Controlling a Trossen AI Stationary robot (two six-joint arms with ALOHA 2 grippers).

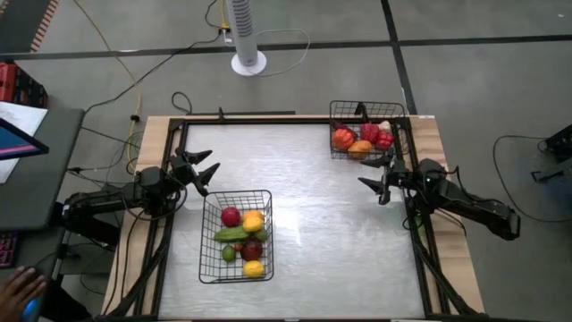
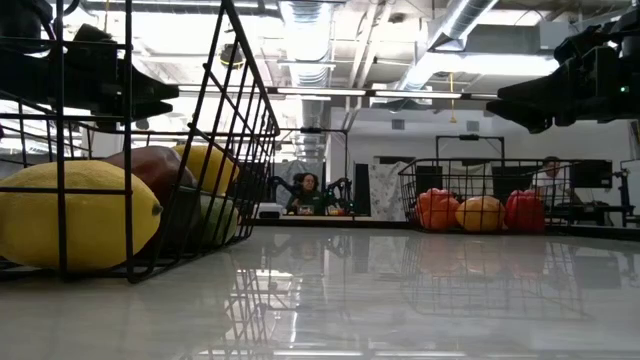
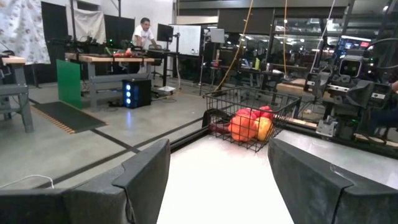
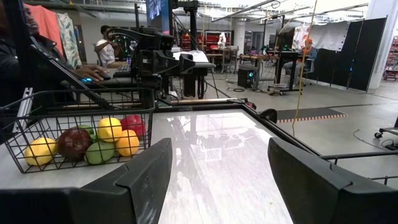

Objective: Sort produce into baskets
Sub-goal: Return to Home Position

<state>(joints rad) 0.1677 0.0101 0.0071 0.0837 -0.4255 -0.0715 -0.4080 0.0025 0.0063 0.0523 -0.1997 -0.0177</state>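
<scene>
Nearest the low camera: a yellow lemon (image 2: 75,215) pressed against the wire wall of the near basket (image 2: 240,120), with darker and green pieces packed behind it. From above, this basket (image 1: 205,240) sits left of centre toward the table's (image 1: 331,241) front edge and holds a cucumber (image 1: 231,234), a lime, a red piece, a dark purple-red one and several yellow-orange ones. The far basket (image 1: 334,134) stands in the table's far right corner with red peppers (image 1: 376,134) and an orange (image 1: 357,148). All produce in view lies inside one basket or the other. Left gripper (image 1: 210,172) hangs by the left edge, just beside the near basket's far left corner, fingers spread wide with nothing between them. The wrist view confirms it (image 3: 217,177). Right gripper (image 1: 375,181) hangs by the right edge, just in front of the far basket, likewise spread and empty (image 4: 217,177). Judgement: sorting looks finished and the step in hand is the retreat to rest — both arms are drawn to their own sides, carrying nothing. What remains calls for little: each arm folds back over its base, the left keeping its fingertips off the basket's wire rim, since a snag there would drag the load.
</scene>
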